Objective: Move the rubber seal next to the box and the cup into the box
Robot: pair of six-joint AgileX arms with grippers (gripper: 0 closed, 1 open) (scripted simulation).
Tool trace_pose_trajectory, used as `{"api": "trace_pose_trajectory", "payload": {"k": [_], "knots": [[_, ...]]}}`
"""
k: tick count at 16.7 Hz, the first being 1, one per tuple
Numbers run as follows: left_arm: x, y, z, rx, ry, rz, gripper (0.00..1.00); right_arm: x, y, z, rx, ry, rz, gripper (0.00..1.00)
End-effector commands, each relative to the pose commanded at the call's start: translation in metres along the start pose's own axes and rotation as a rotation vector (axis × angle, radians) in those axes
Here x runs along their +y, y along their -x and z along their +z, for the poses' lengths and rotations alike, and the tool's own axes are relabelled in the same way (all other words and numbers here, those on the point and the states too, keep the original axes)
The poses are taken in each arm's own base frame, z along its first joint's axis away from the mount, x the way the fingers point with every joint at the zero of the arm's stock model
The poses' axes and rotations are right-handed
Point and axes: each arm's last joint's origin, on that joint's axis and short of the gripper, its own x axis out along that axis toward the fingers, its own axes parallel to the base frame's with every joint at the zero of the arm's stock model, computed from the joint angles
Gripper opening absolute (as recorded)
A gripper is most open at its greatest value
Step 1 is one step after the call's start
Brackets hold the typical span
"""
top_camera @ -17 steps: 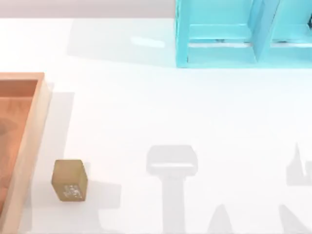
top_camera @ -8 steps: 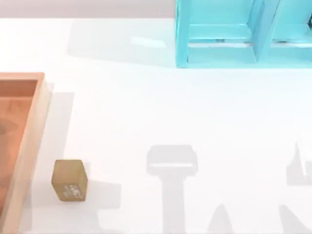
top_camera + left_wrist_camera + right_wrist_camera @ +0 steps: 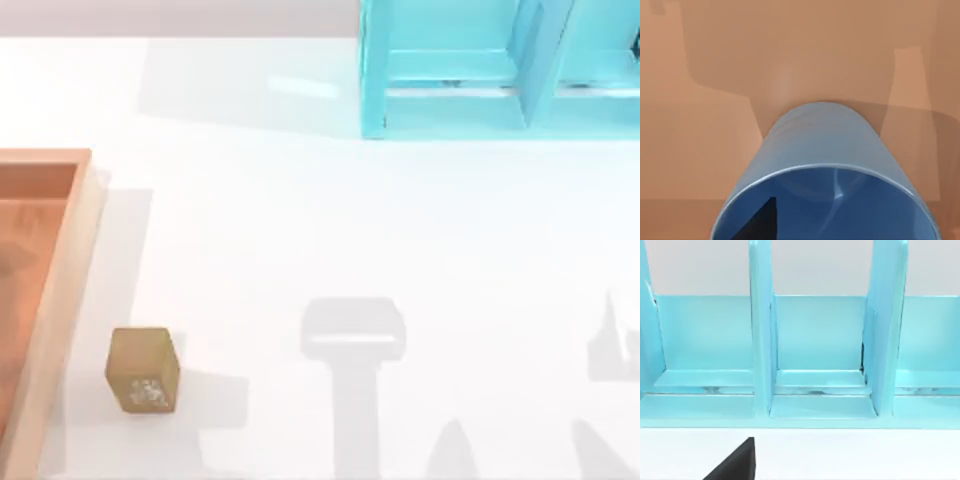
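White table [image 3: 400, 230]; top view unchanged over the last second, rubber seal [image 3: 143, 369] already sits just beside the box [image 3: 60, 300]. Left wrist view: cup [image 3: 825, 165] close up over the box floor, likely mid-placement; can't tell whether left gripper pinches it. Right arm parked facing the blue shelf [image 3: 815, 365]; nothing in the way

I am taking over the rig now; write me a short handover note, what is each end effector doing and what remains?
Left end effector: over the box floor with the cup right before it; grip not visible. Right end effector: facing the light-blue shelf, idle.
Rubber seal: on the table beside the box's right rim, so done.
Left: confirm the cup is released inside the box.
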Motion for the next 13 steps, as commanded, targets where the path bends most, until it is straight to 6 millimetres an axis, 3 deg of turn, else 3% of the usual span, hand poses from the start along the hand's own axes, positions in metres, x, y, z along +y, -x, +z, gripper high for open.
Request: {"api": "trace_pose_trajectory", "payload": {"k": [8, 10, 13], "knots": [[0.000, 0.003, 0.003, -0.012, -0.003, 0.010, 1.00, 0.000, 0.000, 0.000, 0.000, 0.000, 0.000, 1.00], [0.002, 0.017, 0.014, -0.064, -0.004, 0.048, 1.00, 0.000, 0.000, 0.000, 0.000, 0.000, 0.000, 1.00], [0.009, 0.057, 0.032, -0.180, 0.017, 0.127, 1.00, 0.000, 0.000, 0.000, 0.000, 0.000, 0.000, 1.00]]}}
